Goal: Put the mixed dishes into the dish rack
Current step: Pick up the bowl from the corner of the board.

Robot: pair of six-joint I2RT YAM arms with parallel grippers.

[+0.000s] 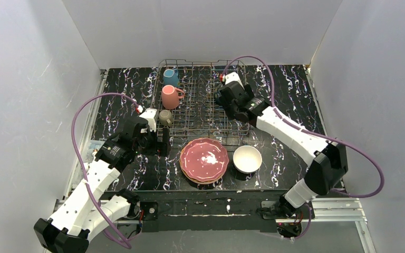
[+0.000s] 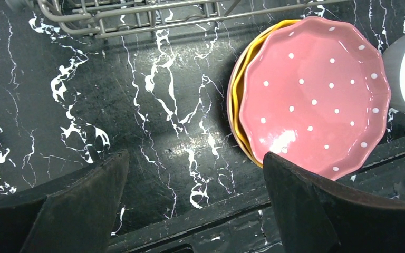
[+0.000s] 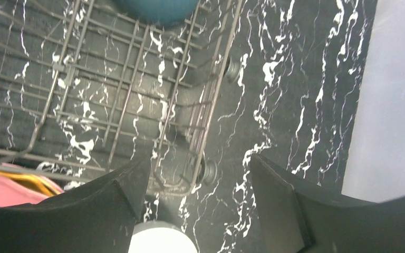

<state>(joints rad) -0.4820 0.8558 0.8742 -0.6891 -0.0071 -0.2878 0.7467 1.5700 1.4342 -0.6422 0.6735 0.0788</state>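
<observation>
The wire dish rack (image 1: pixel 200 113) stands at the back centre and holds a teal mug (image 1: pixel 171 77), a pink mug (image 1: pixel 170 97) and an olive-grey mug (image 1: pixel 165 117). A stack of scalloped plates (image 1: pixel 204 159) lies in front of it, with a white bowl (image 1: pixel 247 158) to its right. In the left wrist view the top plate is pink with white dots (image 2: pixel 316 95), on a yellow plate (image 2: pixel 235 100). My left gripper (image 2: pixel 195 174) is open and empty, just left of the stack (image 1: pixel 161 141). My right gripper (image 3: pixel 200 179) is open and empty above the rack's right front corner (image 1: pixel 222 90).
A dark teal-blue round dish (image 3: pixel 155 8) sits in the rack near its right side, cut off at the frame's top. White walls enclose the black marbled table (image 1: pixel 290 89) on three sides. A metal rail (image 1: pixel 321 208) runs along the near edge.
</observation>
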